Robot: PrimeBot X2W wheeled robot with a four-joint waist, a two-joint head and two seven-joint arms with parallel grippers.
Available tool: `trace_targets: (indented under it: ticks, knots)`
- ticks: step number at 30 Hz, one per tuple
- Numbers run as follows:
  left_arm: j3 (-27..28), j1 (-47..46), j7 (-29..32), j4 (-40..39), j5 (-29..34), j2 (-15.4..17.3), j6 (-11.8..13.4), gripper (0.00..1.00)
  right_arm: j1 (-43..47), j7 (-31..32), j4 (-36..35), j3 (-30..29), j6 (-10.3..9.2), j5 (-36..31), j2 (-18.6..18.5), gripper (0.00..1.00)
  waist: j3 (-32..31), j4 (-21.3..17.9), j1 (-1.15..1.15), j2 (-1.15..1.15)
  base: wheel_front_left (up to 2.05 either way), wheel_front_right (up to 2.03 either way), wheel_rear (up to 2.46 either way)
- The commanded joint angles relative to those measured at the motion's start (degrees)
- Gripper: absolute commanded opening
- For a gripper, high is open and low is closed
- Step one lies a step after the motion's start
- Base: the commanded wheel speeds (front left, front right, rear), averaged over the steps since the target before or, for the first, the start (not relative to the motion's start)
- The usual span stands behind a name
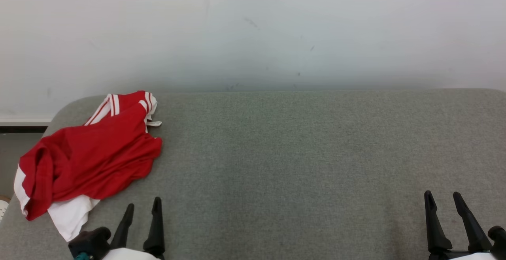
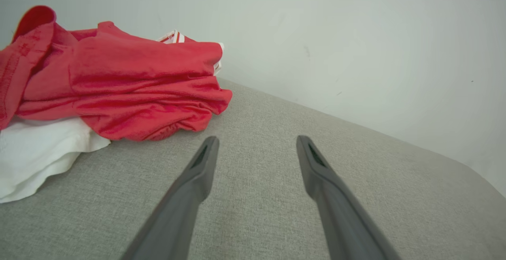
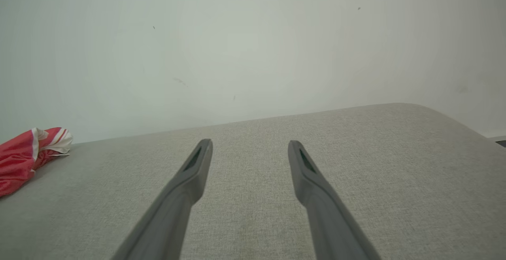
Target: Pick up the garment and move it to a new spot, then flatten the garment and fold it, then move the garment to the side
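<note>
The garment [image 1: 87, 157] is red with white stripes and white parts, and it lies crumpled at the far left of the grey padded surface [image 1: 300, 153]. My left gripper [image 1: 143, 206] stands open at the lower left, just right of the garment's lower edge, with nothing between its fingers. In the left wrist view the garment [image 2: 118, 82] lies ahead and to the left of that open left gripper [image 2: 255, 143]. My right gripper [image 1: 442, 198] is open at the lower right, far from the cloth. The right wrist view has the right gripper [image 3: 249, 147] over bare fabric, with the garment [image 3: 23, 153] at the left edge.
A pale wall [image 1: 253, 31] rises right behind the grey surface. The surface's rounded left corner [image 1: 63, 110] sits close to the garment, with a white ledge [image 1: 23, 121] and floor beyond it. Wide bare fabric lies between the two grippers.
</note>
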Motion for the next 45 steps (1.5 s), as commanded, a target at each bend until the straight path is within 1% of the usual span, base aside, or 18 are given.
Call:
trace_targets:
  ticks: [1, 9, 25, 39, 45]
  knots:
    - [-0.01, -0.11, -0.73, -0.13, 2.4, 0.55, -0.22, 1.0, 0.16, -0.73, -0.1, -0.08, -0.08, -2.1, -0.41, 1.0, 0.0, -0.02, 0.0, 0.0, 0.0, 0.0, 0.0]
    - [-0.38, 0.09, -1.77, -0.26, 6.54, 0.54, 0.0, 1.0, 1.0, -1.72, 0.66, -0.32, -0.09, -5.21, 0.29, 1.0, 0.05, -0.06, 0.0, 0.0, 0.0, 0.0, 0.0]
    - [-0.54, 0.38, -3.57, 1.02, 13.29, 0.56, -0.27, 1.0, 1.69, -3.59, 1.71, -0.25, -0.1, -10.15, 0.39, 1.0, 0.11, -0.44, 0.0, 0.0, 0.0, 0.0, 0.0]
    - [-1.02, 0.52, -4.96, 2.17, 17.36, 0.5, -0.1, 1.0, 2.45, -4.94, 2.33, 0.04, -0.12, -14.1, 0.04, 1.0, 0.23, -0.63, 0.0, 0.0, 0.0, 0.0, 0.0]
    - [-0.91, 0.67, -4.93, 2.1, 17.14, 0.47, -0.05, 1.0, 2.46, -4.98, 2.82, 0.19, -0.12, -11.54, 0.37, 1.0, 0.31, -0.85, 0.0, 0.0, 0.0, 0.0, 0.0]
